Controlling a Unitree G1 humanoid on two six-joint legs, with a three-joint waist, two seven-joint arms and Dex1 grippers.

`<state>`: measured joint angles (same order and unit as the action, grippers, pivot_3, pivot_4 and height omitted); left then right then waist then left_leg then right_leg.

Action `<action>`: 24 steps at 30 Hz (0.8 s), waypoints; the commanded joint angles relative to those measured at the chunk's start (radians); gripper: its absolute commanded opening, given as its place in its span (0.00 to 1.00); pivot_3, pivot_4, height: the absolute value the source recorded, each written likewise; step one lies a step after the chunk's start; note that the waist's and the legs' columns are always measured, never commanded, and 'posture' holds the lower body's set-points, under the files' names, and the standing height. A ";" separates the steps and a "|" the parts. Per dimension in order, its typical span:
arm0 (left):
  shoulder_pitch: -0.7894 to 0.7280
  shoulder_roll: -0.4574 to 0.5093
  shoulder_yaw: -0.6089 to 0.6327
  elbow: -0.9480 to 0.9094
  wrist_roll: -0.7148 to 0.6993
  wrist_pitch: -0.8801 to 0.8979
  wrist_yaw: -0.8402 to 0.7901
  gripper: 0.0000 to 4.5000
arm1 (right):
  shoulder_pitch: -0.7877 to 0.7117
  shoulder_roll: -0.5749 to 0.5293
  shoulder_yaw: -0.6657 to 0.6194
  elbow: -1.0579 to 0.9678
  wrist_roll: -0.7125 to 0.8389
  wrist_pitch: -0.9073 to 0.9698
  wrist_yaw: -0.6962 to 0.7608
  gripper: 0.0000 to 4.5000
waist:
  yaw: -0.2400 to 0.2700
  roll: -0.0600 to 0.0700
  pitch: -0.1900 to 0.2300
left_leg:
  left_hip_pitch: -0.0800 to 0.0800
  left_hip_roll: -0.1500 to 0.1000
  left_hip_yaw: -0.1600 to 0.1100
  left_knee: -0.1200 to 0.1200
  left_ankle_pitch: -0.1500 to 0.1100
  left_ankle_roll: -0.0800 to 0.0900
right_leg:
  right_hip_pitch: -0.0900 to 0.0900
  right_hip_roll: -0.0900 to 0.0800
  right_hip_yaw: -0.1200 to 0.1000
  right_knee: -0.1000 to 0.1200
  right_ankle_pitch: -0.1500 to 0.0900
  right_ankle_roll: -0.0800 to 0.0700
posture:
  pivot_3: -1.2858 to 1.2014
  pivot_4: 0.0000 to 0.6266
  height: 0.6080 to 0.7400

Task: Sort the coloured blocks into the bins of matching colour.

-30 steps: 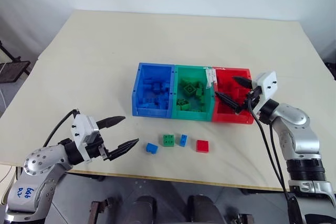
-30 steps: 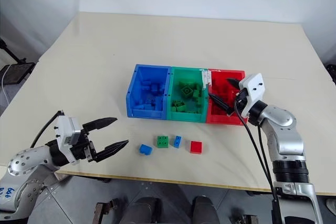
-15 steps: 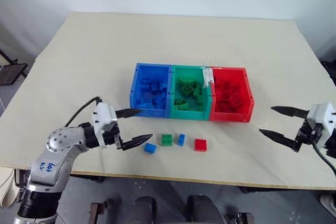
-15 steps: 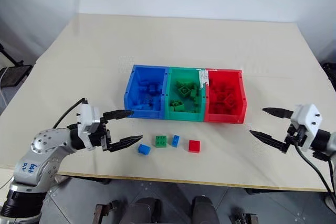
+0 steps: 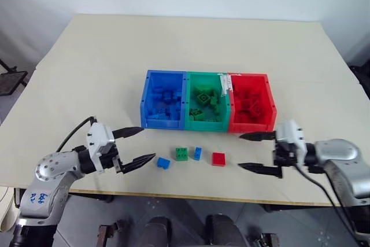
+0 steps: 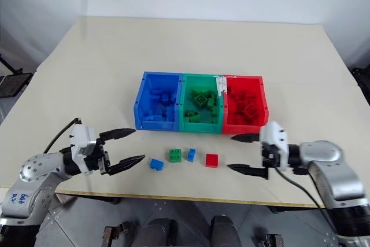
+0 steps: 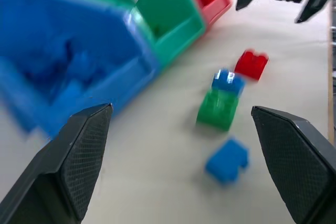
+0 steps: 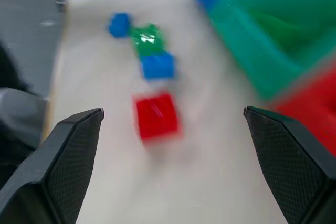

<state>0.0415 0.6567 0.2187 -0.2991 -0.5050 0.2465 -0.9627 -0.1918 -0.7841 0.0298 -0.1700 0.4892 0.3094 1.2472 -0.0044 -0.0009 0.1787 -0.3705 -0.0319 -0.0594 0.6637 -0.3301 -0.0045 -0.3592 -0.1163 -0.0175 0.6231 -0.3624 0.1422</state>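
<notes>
Three joined bins stand mid-table: blue bin [image 5: 162,124], green bin [image 5: 205,126], red bin [image 5: 252,126], each holding several blocks of its own colour. In front of them four loose blocks lie in a row: a blue block [image 5: 163,162], a green block [image 5: 181,154], a smaller blue block [image 5: 198,153] and a red block [image 5: 218,159]. My left gripper [image 5: 148,143] is open, just left of the row, pointing at it. Just right of the red block, my right gripper [image 5: 240,151] is open and empty, facing the red block [image 8: 156,116].
The beige table [image 5: 104,73] has wide free room left, right and behind the bins. The loose blocks lie close to the table's front edge [image 5: 191,196]. A white label [image 5: 222,83] hangs on the wall between the green and red bins.
My right gripper left the red bin, swung out to the right, then came back low toward the red block. My left gripper stays about where it was, still open.
</notes>
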 commanded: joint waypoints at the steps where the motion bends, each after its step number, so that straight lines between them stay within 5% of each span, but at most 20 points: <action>1: 0.047 0.018 0.043 -0.055 -0.020 -0.022 -0.013 1.00 | -0.027 0.020 0.063 -0.006 -0.071 -0.020 -0.023 0.99 | 0.014 0.000 0.000 | -0.001 -0.001 -0.002 0.000 0.000 0.000 | 0.000 -0.001 0.001 -0.001 0.000 0.000 | 0.52 0.24 1.00; 5: 0.090 0.019 0.047 -0.106 -0.030 -0.018 -0.009 1.00 | -0.052 0.057 0.122 0.044 -0.158 -0.074 -0.054 0.99 | 0.022 0.000 0.000 | -0.002 -0.002 -0.004 -0.001 -0.001 0.000 | 0.001 -0.002 0.001 -0.002 0.000 -0.001 | 0.52 0.24 1.00; 7: 0.103 0.022 0.044 -0.126 -0.026 -0.025 -0.015 1.00 | -0.050 0.070 0.121 0.055 -0.179 -0.094 -0.075 0.91 | 0.025 0.000 0.000 | -0.002 -0.003 -0.004 -0.001 -0.001 0.000 | 0.000 -0.001 0.001 -0.002 0.000 -0.001 | 0.52 0.24 1.00; 15: 0.095 0.017 0.041 -0.134 -0.021 -0.027 -0.010 1.00 | -0.035 0.071 0.074 0.088 -0.157 -0.150 -0.057 0.34 | 0.022 0.000 0.000 | -0.002 -0.003 -0.004 -0.001 -0.001 0.000 | 0.000 0.000 -0.002 -0.002 0.000 -0.001 | 0.52 0.24 1.00; 24: -0.014 -0.016 0.000 -0.139 -0.056 0.037 0.049 1.00 | -0.183 0.122 -0.219 0.119 0.097 0.008 -0.227 0.33 | 0.013 0.000 0.000 | -0.002 -0.002 -0.004 0.000 -0.001 0.000 | 0.001 0.000 -0.003 -0.001 0.000 -0.001 | 0.52 0.24 1.00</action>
<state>0.0384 0.6425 0.2197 -0.4020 -0.5382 0.2774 -0.9255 -0.3521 -0.6656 -0.1317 -0.0630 0.5535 0.3073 1.0598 0.0081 -0.0007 0.1788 -0.3722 -0.0343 -0.0635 0.6642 -0.3306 -0.0047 -0.3585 -0.1165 -0.0207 0.6229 -0.3623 0.1416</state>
